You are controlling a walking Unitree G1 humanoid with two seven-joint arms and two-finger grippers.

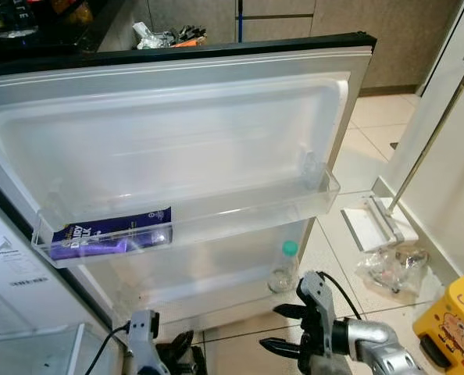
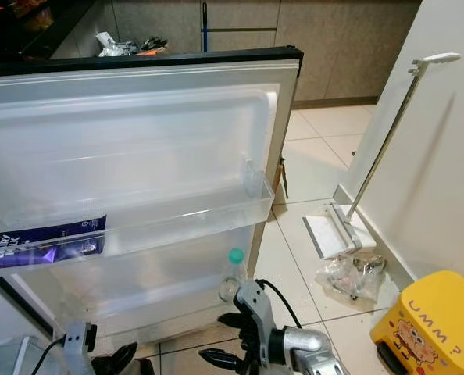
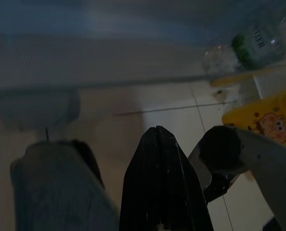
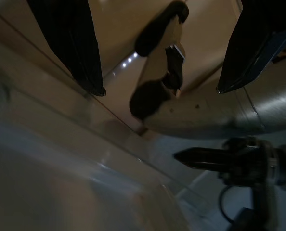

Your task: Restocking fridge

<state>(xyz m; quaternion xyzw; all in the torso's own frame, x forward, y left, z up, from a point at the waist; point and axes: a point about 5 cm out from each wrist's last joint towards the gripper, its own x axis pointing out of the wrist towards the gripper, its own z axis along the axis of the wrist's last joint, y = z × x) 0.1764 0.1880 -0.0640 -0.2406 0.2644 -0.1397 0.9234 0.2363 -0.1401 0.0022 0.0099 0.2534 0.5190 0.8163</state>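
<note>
Nearest the camera, low before the open fridge door [image 1: 216, 117], both grippers hang empty. The right gripper [image 1: 283, 328] has its two black fingers spread wide with nothing between them, level with the foot of the door; the left gripper [image 1: 173, 351] sits further left, and in its wrist view the fingers lie pressed together, clenched on nothing. Just beyond the right gripper a clear bottle [image 1: 283, 267] with a green cap stands in the lower door shelf [image 1: 216, 285], near its right end. Above it the upper door shelf [image 1: 326, 195] holds a purple chocolate bar [image 1: 111, 234] lying on its side toward the left end; its wrapper reads "DAIRY MILK" in white (the smaller print is too fine to read). My judgement is that this is a pause between items: two things are already stocked and neither gripper carries anything. The next move calls for finding another item and taking hold of it, then bringing it to a free stretch of shelf, of which the upper one has plenty to the right of the bar. On the floor to the right lies a crumpled clear bag [image 1: 392, 266], and nearer the corner a yellow box [image 1: 458, 320] printed with "UMM" and a cartoon face; either may hold stock, though I cannot tell. Behind them a white mop [image 1: 380, 223] leans on the wall. A white label on the fridge side, far left, is unreadable.
</note>
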